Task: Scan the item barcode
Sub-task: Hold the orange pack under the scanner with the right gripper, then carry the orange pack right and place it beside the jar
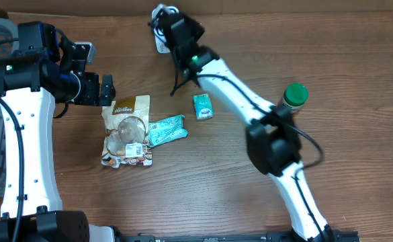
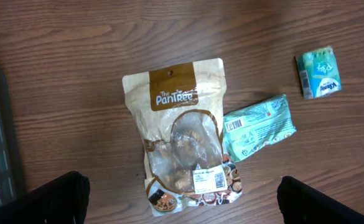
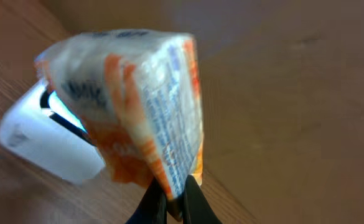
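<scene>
Here, right gripper (image 3: pixel 172 200) clamped on orange packet (image 3: pixel 138 106), left gripper (image 2: pixel 185 200) apart near pouch (image 2: pixel 178 118).

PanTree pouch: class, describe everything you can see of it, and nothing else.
The PanTree pouch is a tan bag with a brown label band, a hang hole, a clear window showing brownish contents and a white barcode sticker near the bottom. It lies flat on the wooden table, its side seemingly touching the green packet.

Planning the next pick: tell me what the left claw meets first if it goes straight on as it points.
Probably the brown snack pouch, though depth is unclear: in the left wrist view it lies between the fingers of the open left claw, the teal packet off to one side.
</scene>
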